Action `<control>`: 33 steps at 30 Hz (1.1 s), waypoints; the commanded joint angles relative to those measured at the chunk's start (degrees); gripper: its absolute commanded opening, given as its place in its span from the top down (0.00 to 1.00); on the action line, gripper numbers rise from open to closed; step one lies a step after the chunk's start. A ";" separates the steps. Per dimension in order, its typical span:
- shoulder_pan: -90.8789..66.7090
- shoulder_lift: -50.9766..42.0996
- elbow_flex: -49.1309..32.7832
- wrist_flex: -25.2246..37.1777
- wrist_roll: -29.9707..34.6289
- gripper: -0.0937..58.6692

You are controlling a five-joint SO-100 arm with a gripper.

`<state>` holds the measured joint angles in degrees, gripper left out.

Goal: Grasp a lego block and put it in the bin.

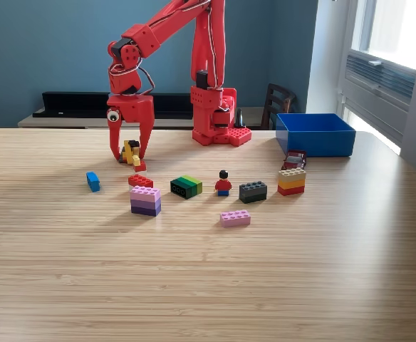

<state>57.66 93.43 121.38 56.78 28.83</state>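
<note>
My red gripper [128,157] points down at the table in the exterior view, left of the arm's base. It has closed, with one finger on each side of a small yellow and black lego piece [130,151] that rests on the table; the fingers grip it. A little red brick [139,166] lies right beside that piece. The blue bin [315,134] stands at the back right, far from the gripper.
Loose lego is scattered in front: a blue block [92,181], a red brick [140,180], a purple stack [145,200], a green-black block [186,187], a minifigure [223,183], a dark grey block [253,191], a pink plate [235,218], a yellow-red stack [291,181].
</note>
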 commanded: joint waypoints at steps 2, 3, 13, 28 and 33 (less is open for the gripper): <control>-1.14 -0.35 0.44 0.79 -1.05 1.00; -1.41 -0.26 0.62 0.97 -1.05 1.00; -3.69 0.35 -12.74 22.24 -2.64 1.00; -10.28 0.70 -37.00 42.01 -4.66 1.00; -15.29 0.70 -32.87 42.01 -6.50 1.00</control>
<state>45.35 92.29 88.51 97.65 23.82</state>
